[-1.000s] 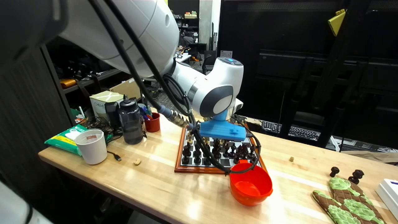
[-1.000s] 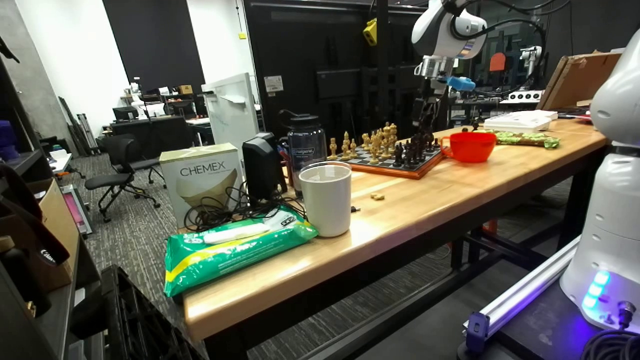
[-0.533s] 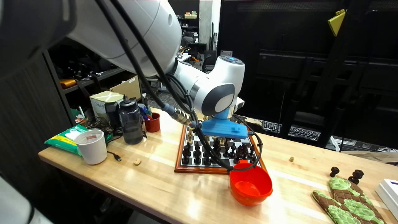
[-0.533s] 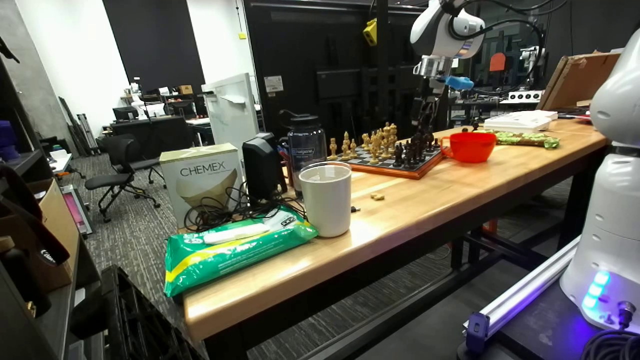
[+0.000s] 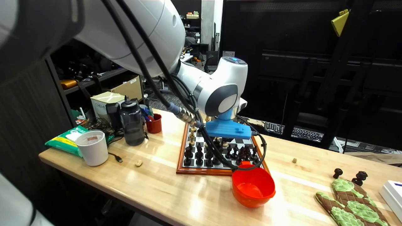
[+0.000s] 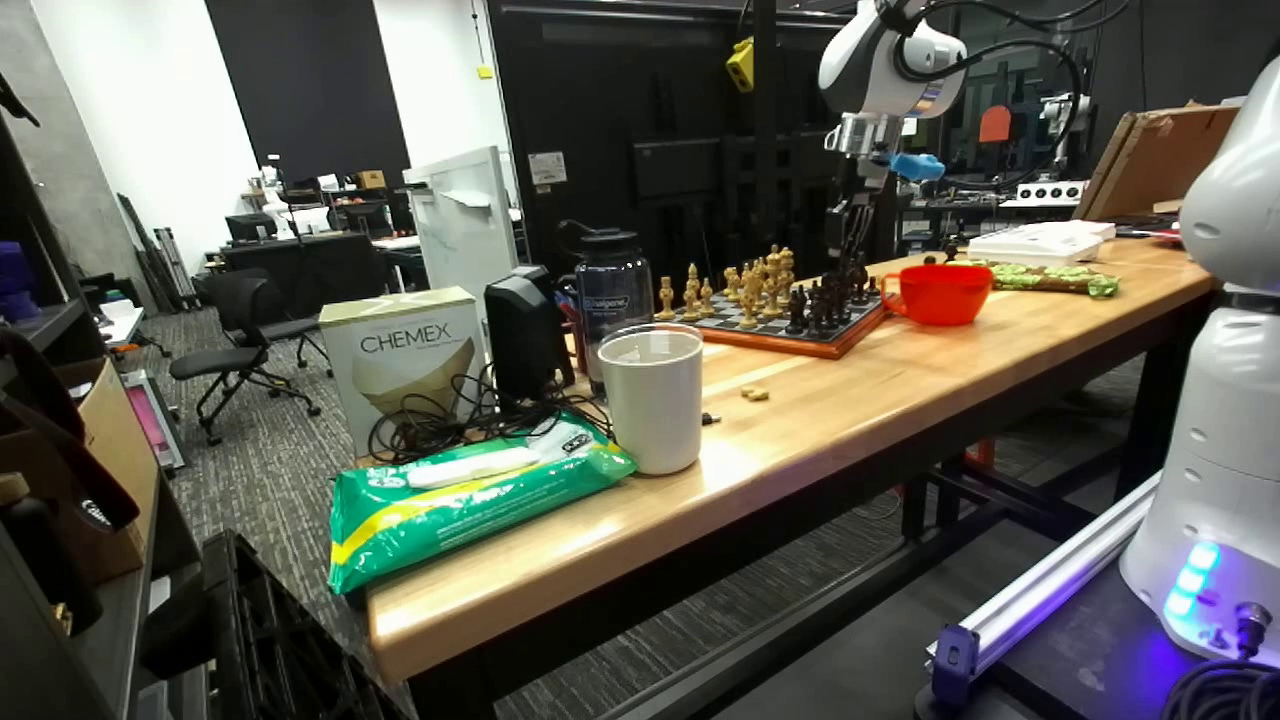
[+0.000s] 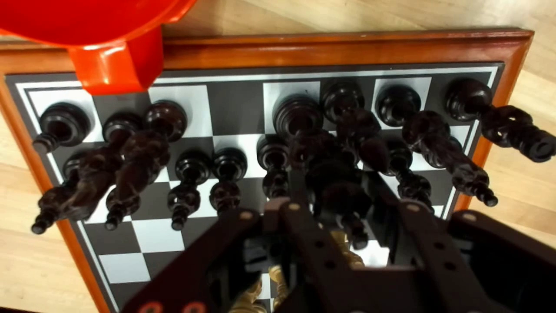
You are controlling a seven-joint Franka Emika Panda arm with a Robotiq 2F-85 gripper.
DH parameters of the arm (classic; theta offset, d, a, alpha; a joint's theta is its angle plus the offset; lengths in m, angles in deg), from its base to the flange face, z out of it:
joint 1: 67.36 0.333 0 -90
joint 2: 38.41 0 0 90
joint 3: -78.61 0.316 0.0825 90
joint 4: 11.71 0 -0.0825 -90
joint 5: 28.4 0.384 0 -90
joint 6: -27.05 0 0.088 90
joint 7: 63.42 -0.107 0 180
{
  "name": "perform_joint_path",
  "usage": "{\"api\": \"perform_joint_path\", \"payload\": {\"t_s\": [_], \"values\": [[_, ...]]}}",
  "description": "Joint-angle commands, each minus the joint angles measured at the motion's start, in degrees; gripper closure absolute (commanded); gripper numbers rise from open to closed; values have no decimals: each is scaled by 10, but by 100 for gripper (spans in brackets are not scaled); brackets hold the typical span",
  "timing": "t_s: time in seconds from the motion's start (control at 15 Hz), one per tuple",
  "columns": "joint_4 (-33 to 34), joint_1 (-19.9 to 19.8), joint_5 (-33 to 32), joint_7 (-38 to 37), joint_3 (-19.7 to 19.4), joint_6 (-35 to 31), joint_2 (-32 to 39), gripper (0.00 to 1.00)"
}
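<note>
One dark chessman (image 7: 345,202) within end effector (image 7: 337,185); contact blurred.

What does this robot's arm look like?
A chunky white arm with rounded segments and dark grey patches, thick black cables running alongside, a silver metal collar and a bright blue bracket near the wrist. Its black end effector has jointed finger links dotted with small round pins.

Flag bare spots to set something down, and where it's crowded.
Bare table: between the red bowl and quilted mitt; between the chessboard and the table's robot-side edge. Crowded: the end with the green pack, white cup and bottle; also the chessboard, where the tool is down among the dark chess pieces.
</note>
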Motion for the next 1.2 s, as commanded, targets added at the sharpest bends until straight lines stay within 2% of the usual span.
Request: {"api": "perform_joint_path", "payload": {"t_s": [0.0,0.53,1.13], "values": [[6,-8,-5,14,5,7,0,92],[3,-12,-18,5,7,0,-14,92],[7,-8,-66,-10,13,-3,-59,92]]}}
